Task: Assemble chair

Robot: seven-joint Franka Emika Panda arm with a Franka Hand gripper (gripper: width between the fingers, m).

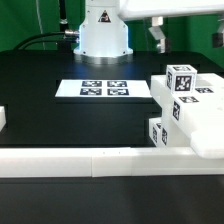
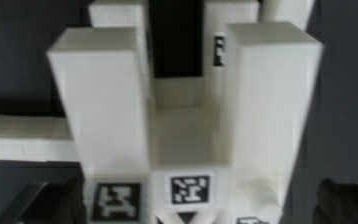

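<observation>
The chair (image 1: pixel 186 108) is a partly built cluster of white slabs and square posts with black-and-white tags, standing at the exterior view's right beside the front rail. In the wrist view the chair (image 2: pixel 105 110) fills the frame, with two upright posts and tagged blocks low down. My gripper (image 1: pixel 158 37) hangs above and behind the chair, near the top of the exterior view. In the wrist view my gripper (image 2: pixel 190 205) is open. Its dark fingers (image 2: pixel 44 202) sit wide apart at the frame's lower corners, with the chair showing between them, and they hold nothing.
The marker board (image 1: pixel 104 88) lies flat on the black table in front of the robot's base (image 1: pixel 103 35). A long low white rail (image 1: pixel 75 160) runs along the table's front edge. A small white piece (image 1: pixel 3 118) sits at the exterior view's left edge.
</observation>
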